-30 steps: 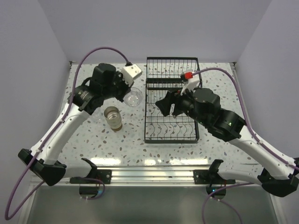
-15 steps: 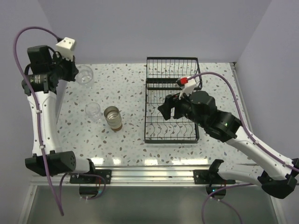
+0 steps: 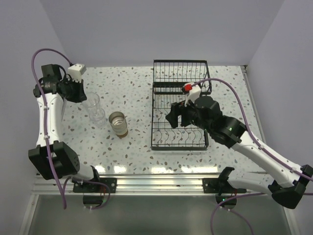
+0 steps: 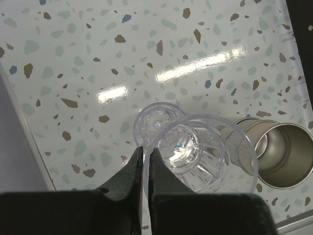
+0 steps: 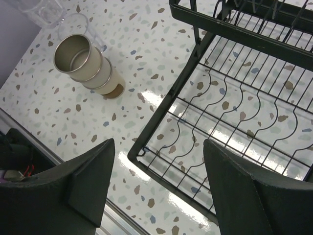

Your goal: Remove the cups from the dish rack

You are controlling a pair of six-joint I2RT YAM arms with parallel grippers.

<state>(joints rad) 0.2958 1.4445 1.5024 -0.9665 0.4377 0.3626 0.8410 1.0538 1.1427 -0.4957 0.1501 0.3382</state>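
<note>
Rim of one clear cup (image 4: 195,152) is pinched by the left end effector (image 4: 145,149), over a second clear cup (image 4: 155,121) standing on the table (image 4: 73,58), just beside the stacked brown cups (image 4: 281,152). The right end effector (image 5: 161,171) hangs open above the dish rack (image 5: 234,122)

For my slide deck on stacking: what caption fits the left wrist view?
Left pincer pinches a clear cup by its rim, partly over a second clear cup, near stacked grey-lined cups.

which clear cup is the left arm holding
The raised clear cup, rim pinched between the left fingers; the other clear cup stands free on the table.
</note>
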